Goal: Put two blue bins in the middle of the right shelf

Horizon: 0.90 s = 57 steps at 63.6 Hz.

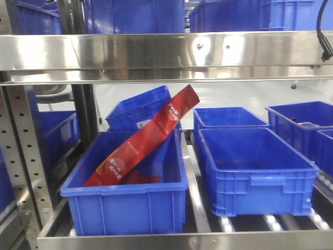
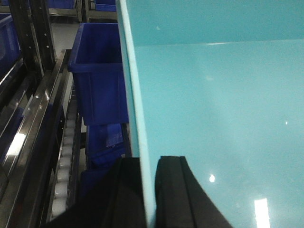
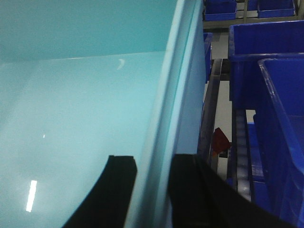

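Observation:
A large bin with a pale blue-green inside fills both wrist views. My left gripper is shut on the bin's left wall, one black finger inside and one outside the rim. My right gripper is shut on the bin's right wall in the same way. Neither gripper nor the held bin shows in the front view. There, two blue bins stand at the front of a roller shelf: the left one holds a red bag, the right one is empty.
A steel shelf beam crosses above, with more blue bins on it and behind. Steel uprights stand at the left. Blue bins and a roller track lie left of the held bin. Blue bins stand close on its right.

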Motion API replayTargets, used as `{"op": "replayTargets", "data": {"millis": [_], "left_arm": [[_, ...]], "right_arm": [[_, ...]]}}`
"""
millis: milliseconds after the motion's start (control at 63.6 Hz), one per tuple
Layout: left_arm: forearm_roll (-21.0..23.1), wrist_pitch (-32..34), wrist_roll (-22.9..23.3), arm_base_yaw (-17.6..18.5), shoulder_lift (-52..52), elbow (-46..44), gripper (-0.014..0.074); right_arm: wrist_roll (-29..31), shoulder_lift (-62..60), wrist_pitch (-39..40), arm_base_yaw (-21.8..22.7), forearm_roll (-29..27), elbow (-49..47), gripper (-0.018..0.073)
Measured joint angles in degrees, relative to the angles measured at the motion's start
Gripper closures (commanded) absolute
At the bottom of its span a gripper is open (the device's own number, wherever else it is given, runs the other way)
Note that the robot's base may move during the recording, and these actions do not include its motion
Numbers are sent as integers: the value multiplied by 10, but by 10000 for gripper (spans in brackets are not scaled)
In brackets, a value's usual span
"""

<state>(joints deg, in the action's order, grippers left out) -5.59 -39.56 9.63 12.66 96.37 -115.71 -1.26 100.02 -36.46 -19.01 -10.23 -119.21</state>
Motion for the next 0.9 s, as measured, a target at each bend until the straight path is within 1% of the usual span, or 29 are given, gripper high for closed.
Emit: {"op": "replayTargets", "data": {"millis": [896], "left_arm": [[0,0,0,0,0,0,707]], "right_arm": [[0,0,0,0,0,0,712]]}}
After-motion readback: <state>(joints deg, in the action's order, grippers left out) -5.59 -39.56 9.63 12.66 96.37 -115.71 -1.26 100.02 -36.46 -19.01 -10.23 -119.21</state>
